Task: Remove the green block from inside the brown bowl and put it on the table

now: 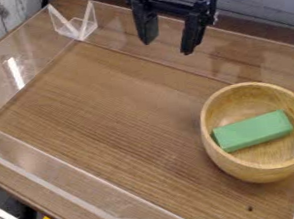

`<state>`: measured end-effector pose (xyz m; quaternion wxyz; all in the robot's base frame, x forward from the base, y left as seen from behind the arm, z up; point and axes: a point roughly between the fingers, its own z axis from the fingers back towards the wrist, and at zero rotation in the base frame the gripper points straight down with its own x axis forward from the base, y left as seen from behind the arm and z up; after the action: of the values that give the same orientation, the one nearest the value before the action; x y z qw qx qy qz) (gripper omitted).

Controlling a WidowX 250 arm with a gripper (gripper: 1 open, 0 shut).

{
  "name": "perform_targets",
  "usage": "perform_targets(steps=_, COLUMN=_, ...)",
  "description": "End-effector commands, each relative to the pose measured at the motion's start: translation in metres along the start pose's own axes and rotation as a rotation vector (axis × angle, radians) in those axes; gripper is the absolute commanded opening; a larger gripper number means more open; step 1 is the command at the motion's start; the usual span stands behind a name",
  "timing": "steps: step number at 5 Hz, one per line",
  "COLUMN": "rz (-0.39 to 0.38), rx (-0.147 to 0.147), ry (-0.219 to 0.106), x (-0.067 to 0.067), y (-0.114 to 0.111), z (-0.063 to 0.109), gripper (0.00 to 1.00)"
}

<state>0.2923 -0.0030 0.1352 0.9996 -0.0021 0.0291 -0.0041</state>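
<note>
The green block (253,131) lies flat inside the brown bowl (238,166), which sits on the table (123,114) at the right front. My gripper (169,40) hangs at the back of the table, well above and behind the bowl, to its upper left. Its two black fingers (143,29) stand apart, open, with nothing between them.
Low clear acrylic walls (66,197) edge the wood-grain tabletop on the left, front and back. A clear folded acrylic piece (75,22) stands at the back left corner. Bare tabletop stretches left of the bowl.
</note>
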Motion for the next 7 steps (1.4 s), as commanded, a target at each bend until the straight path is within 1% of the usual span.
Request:
perform_targets(steps=1, rz=-0.146, rx=0.005, ry=0.008, x=0.004, y=-0.014, z=0.001, gripper=1.00)
perform_targets(steps=2, rz=-0.280, rx=-0.008, ry=0.037, x=-0.012, y=-0.059, z=-0.016, gripper=1.00)
perform_targets(steps=3, rz=-0.397, rx=-0.011, ry=0.032, x=-0.022, y=-0.109, z=-0.036, gripper=1.00)
perform_targets(steps=4, rz=-0.543, rx=0.009, ry=0.014, x=-0.010, y=-0.128, z=-0.042, gripper=1.00)
perform_targets(steps=5, rz=-0.645, rx=0.033, ry=-0.015, x=0.006, y=-0.134, z=-0.043, gripper=1.00)
perform_targets(steps=6, rz=-0.754, rx=0.042, ry=-0.020, x=0.001, y=-0.122, z=-0.046, gripper=1.00)
perform_targets(steps=7, rz=-0.841, rx=0.048, ry=-0.025, x=-0.004, y=-0.110, z=-0.045, gripper=1.00)
